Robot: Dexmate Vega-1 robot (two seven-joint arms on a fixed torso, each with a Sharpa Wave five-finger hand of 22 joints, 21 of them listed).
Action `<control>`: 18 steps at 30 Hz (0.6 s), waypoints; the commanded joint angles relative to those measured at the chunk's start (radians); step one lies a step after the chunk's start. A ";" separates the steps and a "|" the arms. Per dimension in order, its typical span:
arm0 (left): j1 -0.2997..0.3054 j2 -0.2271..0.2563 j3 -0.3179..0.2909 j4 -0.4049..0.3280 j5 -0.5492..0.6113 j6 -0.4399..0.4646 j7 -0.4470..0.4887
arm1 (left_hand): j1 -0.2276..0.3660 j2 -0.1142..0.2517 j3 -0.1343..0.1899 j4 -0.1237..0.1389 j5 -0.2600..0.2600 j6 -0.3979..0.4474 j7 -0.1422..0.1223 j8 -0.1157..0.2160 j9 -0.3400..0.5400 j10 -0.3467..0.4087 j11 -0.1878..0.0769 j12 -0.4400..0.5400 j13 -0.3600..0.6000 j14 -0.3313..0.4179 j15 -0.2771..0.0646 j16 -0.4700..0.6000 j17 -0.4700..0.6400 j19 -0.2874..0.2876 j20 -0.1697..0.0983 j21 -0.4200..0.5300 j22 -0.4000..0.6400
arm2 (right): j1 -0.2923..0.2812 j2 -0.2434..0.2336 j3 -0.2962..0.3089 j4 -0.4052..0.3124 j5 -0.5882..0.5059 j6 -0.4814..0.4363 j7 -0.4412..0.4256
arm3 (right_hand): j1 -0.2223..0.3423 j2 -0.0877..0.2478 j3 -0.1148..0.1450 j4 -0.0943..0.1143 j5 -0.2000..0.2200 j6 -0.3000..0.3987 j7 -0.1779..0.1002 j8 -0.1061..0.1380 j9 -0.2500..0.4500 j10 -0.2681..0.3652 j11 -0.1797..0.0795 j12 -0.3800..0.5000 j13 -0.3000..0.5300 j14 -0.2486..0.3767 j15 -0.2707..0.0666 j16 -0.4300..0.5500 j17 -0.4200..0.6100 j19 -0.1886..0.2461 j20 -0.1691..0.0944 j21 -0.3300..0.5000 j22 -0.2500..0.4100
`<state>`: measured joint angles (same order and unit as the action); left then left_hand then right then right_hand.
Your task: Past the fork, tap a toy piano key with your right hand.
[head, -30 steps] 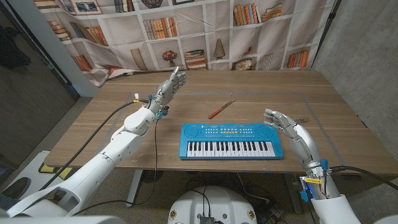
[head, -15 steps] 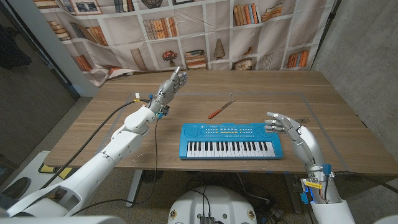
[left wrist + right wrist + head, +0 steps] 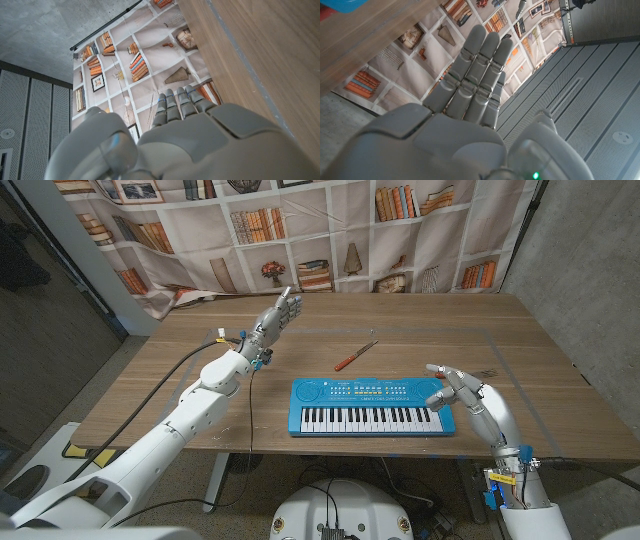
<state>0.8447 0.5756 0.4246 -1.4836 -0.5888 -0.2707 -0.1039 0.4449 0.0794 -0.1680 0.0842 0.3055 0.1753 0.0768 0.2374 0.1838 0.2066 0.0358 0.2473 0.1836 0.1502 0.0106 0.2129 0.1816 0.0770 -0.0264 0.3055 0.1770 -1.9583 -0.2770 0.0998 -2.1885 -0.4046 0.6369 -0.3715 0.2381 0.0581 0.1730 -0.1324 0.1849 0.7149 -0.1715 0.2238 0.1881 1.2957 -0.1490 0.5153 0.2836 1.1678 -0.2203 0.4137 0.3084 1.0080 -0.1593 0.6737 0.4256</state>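
Head view: right hand point(image 3: 462, 390), fingers apart and holding nothing, hovers at the right end of the blue toy piano point(image 3: 372, 407); left hand point(image 3: 277, 314) raised, likewise empty.

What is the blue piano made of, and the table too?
The toy piano looks like glossy blue plastic, with smooth white and black keys. The table looks like wood or wood-look laminate, since brown grain lines run along its matte top.

Matt wood-grain table point(image 3: 540, 340), plastic piano point(image 3: 372, 407)
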 commanded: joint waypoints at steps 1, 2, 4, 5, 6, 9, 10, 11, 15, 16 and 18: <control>0.003 0.000 -0.001 -0.001 -0.001 0.007 0.008 | 0.009 0.001 -0.010 0.001 -0.001 0.011 0.002 -0.002 0.002 0.010 0.000 -0.001 0.006 0.012 -0.003 0.000 0.003 0.013 -0.001 -0.005 0.002 | -0.014 -0.014 0.001 -0.025 0.002 -0.039 0.007 | 0.088 0.034 0.056 -0.026 0.006 0.021 -0.006 -0.004 0.002 0.025 -0.011 0.027 0.048 0.074 -0.003 0.033 0.020 0.021 -0.064 0.050 0.054; 0.004 0.001 -0.002 -0.003 -0.002 0.008 0.011 | 0.010 0.002 -0.010 0.001 -0.001 0.012 0.002 -0.002 0.002 0.011 -0.001 -0.002 0.006 0.015 -0.003 0.001 0.003 0.016 -0.002 -0.005 0.002 | -0.017 -0.019 0.002 -0.030 0.011 -0.046 0.015 | 0.127 0.042 0.082 -0.035 0.013 0.019 -0.005 -0.011 0.002 0.026 -0.005 0.033 0.067 0.110 -0.001 0.053 0.031 0.051 -0.063 0.082 0.084; 0.006 0.001 -0.003 -0.006 -0.002 0.011 0.014 | 0.011 0.003 -0.010 0.000 -0.001 0.014 0.001 -0.003 0.002 0.015 0.001 -0.002 0.006 0.019 -0.002 0.001 0.003 0.023 -0.004 -0.004 0.002 | -0.018 -0.019 0.000 -0.032 0.011 -0.051 0.013 | 0.174 0.037 0.129 -0.031 0.031 0.041 -0.010 -0.015 0.002 0.053 -0.017 0.034 0.077 0.171 -0.003 0.095 0.057 0.107 -0.063 0.153 0.169; 0.007 0.002 -0.003 -0.008 -0.002 0.011 0.015 | 0.012 0.004 -0.010 0.000 -0.002 0.015 0.001 -0.004 0.002 0.018 0.001 -0.001 0.006 0.021 -0.003 0.001 0.003 0.024 -0.005 -0.004 0.002 | -0.017 -0.020 0.000 -0.030 0.009 -0.048 0.010 | 0.192 0.032 0.151 -0.033 0.039 0.051 -0.015 -0.016 0.003 0.062 -0.030 0.037 0.086 0.191 -0.004 0.115 0.071 0.131 -0.063 0.183 0.210; 0.008 0.003 -0.004 -0.009 -0.003 0.013 0.015 | 0.012 0.004 -0.010 0.000 -0.002 0.015 0.001 -0.004 0.002 0.018 0.000 -0.002 0.006 0.024 -0.002 0.002 0.003 0.026 -0.006 -0.004 0.002 | -0.016 -0.020 0.000 -0.029 0.010 -0.046 0.008 | 0.206 0.028 0.175 -0.031 0.048 0.063 -0.018 -0.016 0.004 0.075 -0.038 0.041 0.094 0.210 -0.004 0.137 0.085 0.144 -0.064 0.207 0.254; 0.010 0.005 -0.005 -0.013 -0.003 0.017 0.019 | 0.014 0.005 -0.011 0.000 -0.002 0.016 0.002 -0.005 0.002 0.020 -0.001 -0.003 0.006 0.028 -0.001 0.001 0.003 0.033 -0.011 -0.003 0.002 | -0.013 -0.023 -0.003 -0.026 0.016 -0.041 0.004 | 0.215 0.003 0.268 -0.021 0.073 0.079 -0.030 -0.021 0.007 0.099 -0.049 0.063 0.109 0.222 -0.003 0.214 0.123 0.179 -0.062 0.277 0.424; 0.010 0.005 -0.005 -0.014 -0.002 0.017 0.021 | 0.014 0.006 -0.011 0.000 -0.002 0.017 0.003 -0.005 0.002 0.022 0.000 -0.003 0.006 0.028 -0.001 0.001 0.003 0.034 -0.011 -0.003 0.002 | -0.012 -0.023 -0.004 -0.025 0.015 -0.040 0.002 | 0.229 -0.009 0.307 -0.028 0.078 0.080 -0.029 -0.022 0.008 0.108 -0.048 0.078 0.110 0.228 -0.003 0.250 0.135 0.192 -0.063 0.297 0.484; 0.011 0.006 -0.006 -0.015 -0.003 0.018 0.021 | 0.014 0.006 -0.011 0.000 -0.003 0.018 0.003 -0.005 0.002 0.022 0.000 -0.003 0.006 0.029 -0.001 0.001 0.003 0.034 -0.011 -0.003 0.002 | -0.011 -0.022 -0.005 -0.022 0.014 -0.037 -0.001 | 0.228 -0.020 0.336 -0.025 0.079 0.082 -0.031 -0.023 0.009 0.110 -0.047 0.096 0.114 0.230 -0.003 0.277 0.142 0.193 -0.062 0.305 0.532; 0.011 0.005 -0.008 -0.013 -0.005 0.018 0.023 | 0.016 0.007 -0.011 0.000 -0.003 0.020 0.003 -0.006 0.002 0.024 0.000 -0.004 0.006 0.030 0.000 0.000 0.003 0.037 -0.009 -0.004 0.002 | -0.004 -0.013 -0.011 -0.015 -0.002 -0.033 -0.020 | 0.245 -0.069 0.400 -0.033 0.074 0.082 -0.034 -0.027 0.012 0.119 -0.046 0.172 0.136 0.231 -0.002 0.355 0.156 0.200 -0.062 0.311 0.638; 0.011 0.005 -0.008 -0.012 -0.006 0.018 0.024 | 0.016 0.007 -0.011 0.000 -0.003 0.020 0.002 -0.007 0.002 0.024 0.001 -0.004 0.006 0.030 0.000 0.000 0.003 0.038 -0.008 -0.004 0.002 | -0.001 -0.013 -0.012 -0.012 -0.005 -0.028 -0.024 | 0.249 -0.083 0.417 -0.031 0.071 0.085 -0.034 -0.028 0.013 0.121 -0.046 0.209 0.148 0.236 -0.001 0.393 0.162 0.212 -0.062 0.318 0.683; 0.011 0.004 -0.010 -0.011 -0.007 0.019 0.026 | 0.016 0.008 -0.011 0.000 -0.003 0.020 0.003 -0.007 0.002 0.025 0.000 -0.005 0.006 0.032 -0.001 0.000 0.003 0.040 -0.007 -0.004 0.002 | 0.002 -0.014 -0.016 -0.008 -0.001 -0.024 -0.028 | 0.251 -0.107 0.447 -0.026 0.064 0.090 -0.034 -0.032 0.014 0.124 -0.046 0.283 0.163 0.233 0.003 0.466 0.168 0.233 -0.063 0.329 0.770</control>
<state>0.8522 0.5790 0.4207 -1.4929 -0.5909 -0.2575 -0.0879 0.4516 0.0862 -0.1722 0.0799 0.3056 0.1860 0.0769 0.2322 0.1838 0.2230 0.0376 0.2435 0.1888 0.1733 0.0127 0.2129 0.1816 0.1037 -0.0356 0.3055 0.1770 -1.9682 -0.2946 0.0962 -2.2103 -0.3962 0.6020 -0.3723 0.4833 -0.0228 0.5864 -0.1622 0.2559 0.7898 -0.2035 0.1986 0.1981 1.4081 -0.1950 0.7240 0.4286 1.3940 -0.2202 0.8037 0.4674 1.2159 -0.2209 0.9896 1.1075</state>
